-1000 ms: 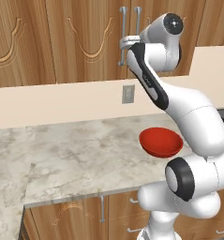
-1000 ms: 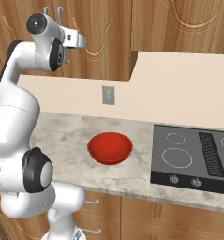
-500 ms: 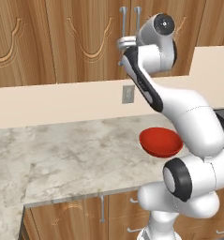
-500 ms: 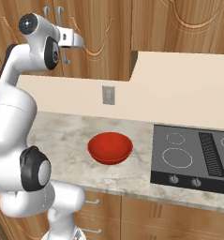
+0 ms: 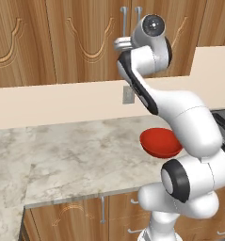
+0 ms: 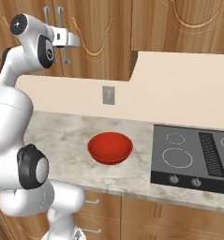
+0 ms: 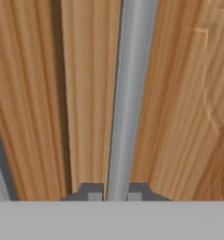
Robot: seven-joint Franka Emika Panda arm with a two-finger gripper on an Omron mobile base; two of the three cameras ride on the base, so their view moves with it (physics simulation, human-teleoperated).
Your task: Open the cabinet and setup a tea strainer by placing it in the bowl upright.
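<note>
A grey-veined marble countertop (image 6: 62,136) ran across the front of the room, with low wooden base cabinets (image 5: 76,219) under its edge. The red bowl (image 6: 110,147) sat upright on that countertop, just left of a black electric cooktop (image 6: 193,159) set into it. Behind the bowl rose a beige backsplash (image 6: 179,93) carrying a grey wall outlet (image 6: 108,95). Above the backsplash hung the brown wall cabinet (image 6: 104,28), both doors shut. The gripper (image 7: 114,193) was raised to the cabinet's right door, and its two fingertips (image 7: 94,196) stood on either side of the vertical silver handle (image 7: 130,93), closed nearly against the bar. No tea strainer could be made out.
</note>
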